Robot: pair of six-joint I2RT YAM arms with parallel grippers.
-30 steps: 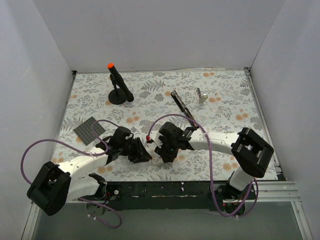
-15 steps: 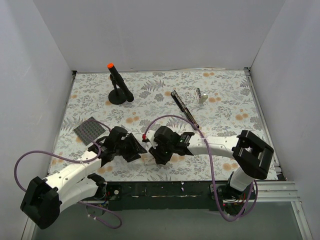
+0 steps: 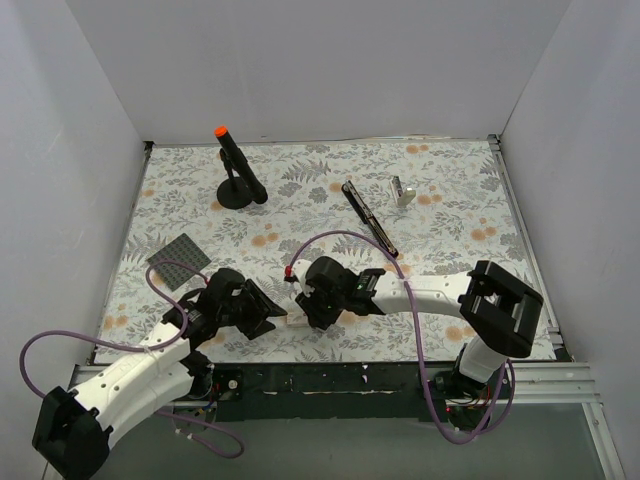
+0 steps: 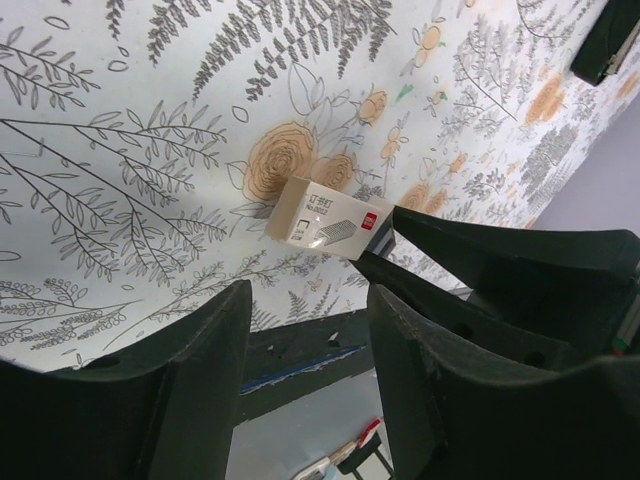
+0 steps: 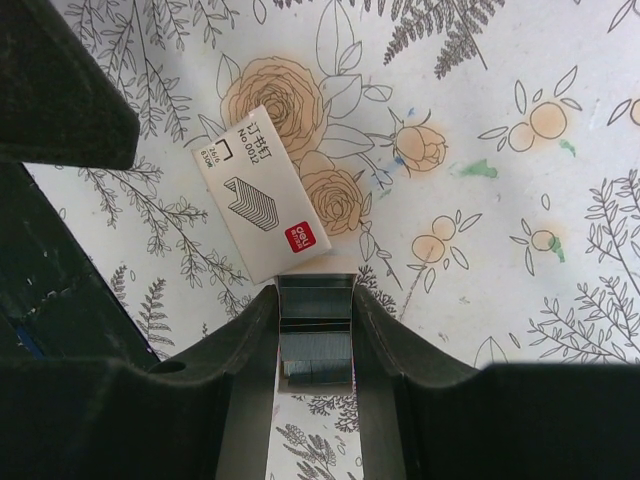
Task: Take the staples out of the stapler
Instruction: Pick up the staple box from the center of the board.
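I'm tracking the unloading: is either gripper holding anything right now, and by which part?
The right gripper pinches a strip of staples, its fingers pressing on the strip's two opposite sides. The left gripper is open and holds nothing.

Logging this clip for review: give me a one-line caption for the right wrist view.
Right tool grips a staple strip beside a small white staple box on the floral tablecloth.

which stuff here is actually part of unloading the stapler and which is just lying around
For the job: stapler; staple strip gripped in right tool; staple box, probably.
Lying about: black stand with orange tip; grey square plate; small silver piece.
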